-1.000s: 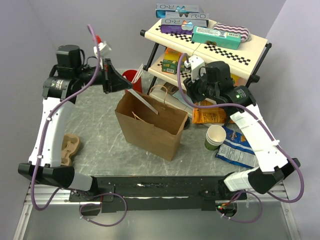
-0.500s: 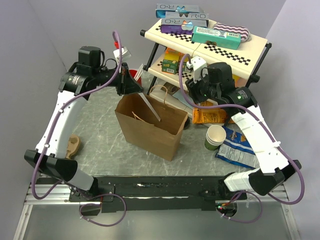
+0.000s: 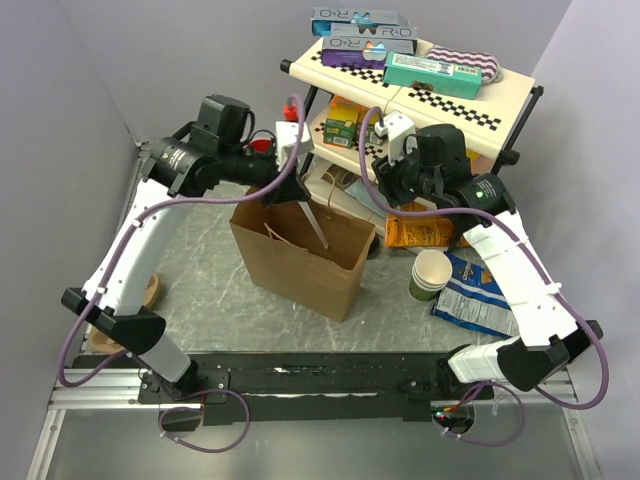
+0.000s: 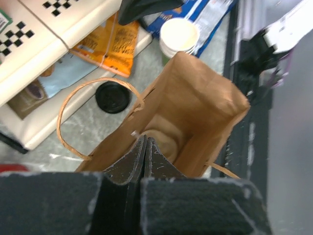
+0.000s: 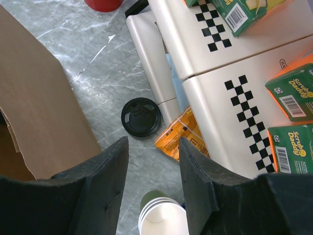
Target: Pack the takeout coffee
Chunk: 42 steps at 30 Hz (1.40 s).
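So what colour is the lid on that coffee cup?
Black lid, clearest in the right wrist view.

Your top view looks down from above and behind the arm bases at the near edge, facing the far edge and taking in the whole table (image 3: 200, 290). Your left wrist view sits close over the paper bag (image 4: 205, 98), looking into its mouth past the left tool (image 4: 145, 140). Your right wrist view looks down between the fingers of the right tool (image 5: 151, 147), right of the bag toward the far edge; both wrist views share the takeout coffee (image 4: 113, 97), the bag and the cup stack (image 4: 179, 35).

Black coffee lid (image 5: 141, 117), brown bag (image 4: 210, 100)
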{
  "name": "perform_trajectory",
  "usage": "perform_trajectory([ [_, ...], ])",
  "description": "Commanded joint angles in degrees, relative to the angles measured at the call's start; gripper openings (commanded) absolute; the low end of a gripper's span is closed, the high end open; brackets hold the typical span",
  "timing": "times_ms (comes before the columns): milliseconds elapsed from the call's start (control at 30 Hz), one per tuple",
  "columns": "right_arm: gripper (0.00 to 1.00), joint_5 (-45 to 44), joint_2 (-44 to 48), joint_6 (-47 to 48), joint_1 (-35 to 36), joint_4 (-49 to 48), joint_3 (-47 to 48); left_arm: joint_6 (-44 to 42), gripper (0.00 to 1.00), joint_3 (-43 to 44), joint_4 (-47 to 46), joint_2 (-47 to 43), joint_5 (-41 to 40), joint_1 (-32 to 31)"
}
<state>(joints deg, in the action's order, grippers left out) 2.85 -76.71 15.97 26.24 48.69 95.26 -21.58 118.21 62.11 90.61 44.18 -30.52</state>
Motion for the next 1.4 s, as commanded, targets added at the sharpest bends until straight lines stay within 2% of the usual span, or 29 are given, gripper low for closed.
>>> perform_trajectory([
  [0, 0.53, -0.04, 2.35, -0.23, -0.75, -1.58, -0.86, -7.51, 0.01, 4.65, 6.44, 2.64, -8.49, -2.26],
  [400, 0.53, 0.22, 2.62, -0.23, -1.10, -1.66, -1.22, -6.89, 0.01, 3.52, 8.65, 2.65, -15.79, -4.11],
  [633, 0.54, 0.84, 1.91, -0.32, -1.19, -1.40, -0.61, -5.05, 0.02, 1.06, 6.63, 2.12, -13.60, -4.19],
  [667, 0.54, 0.93, 1.91, -0.32, -1.19, -1.40, -0.61, -4.44, 0.10, 1.05, 6.45, 2.29, -12.90, -4.19],
  [733, 0.54, 0.93, 2.00, -0.32, -1.19, -1.31, -0.61, -3.82, 0.17, 1.14, 6.10, 2.64, -11.24, -4.28],
  [800, 0.54, 1.01, 2.17, -0.32, -1.19, -1.31, -0.78, -3.73, 0.41, 1.84, 6.53, 3.25, -10.26, -4.54],
  [833, 0.54, 1.01, 2.35, -0.23, -1.19, -1.23, -0.78, -3.38, 0.56, 2.89, 6.62, 3.43, -10.35, -4.81],
  [933, 0.54, 0.84, 2.70, -0.06, -1.19, -1.14, -0.96, -2.50, 0.72, 4.13, 5.31, 3.09, -12.97, -4.98],
  [967, 0.54, 0.75, 2.88, -0.06, -1.19, -1.05, -1.04, -2.59, 0.80, 4.39, 4.44, 2.82, -16.03, -4.98],
  [1133, 0.55, 0.40, 3.49, 0.99, -1.28, -0.43, -1.04, -5.22, 0.91, 10.97, 9.16, 2.82, -25.01, -4.90],
  [1200, 0.55, 0.40, 3.58, 1.17, -1.28, -0.26, -1.22, -5.57, 0.92, 12.65, 12.32, 3.08, -28.86, -4.98],
  [1367, 0.56, 1.28, 3.49, 1.00, -1.28, -0.35, -1.22, -6.45, 0.95, 8.98, 12.87, -0.07, -34.51, -4.72],
])
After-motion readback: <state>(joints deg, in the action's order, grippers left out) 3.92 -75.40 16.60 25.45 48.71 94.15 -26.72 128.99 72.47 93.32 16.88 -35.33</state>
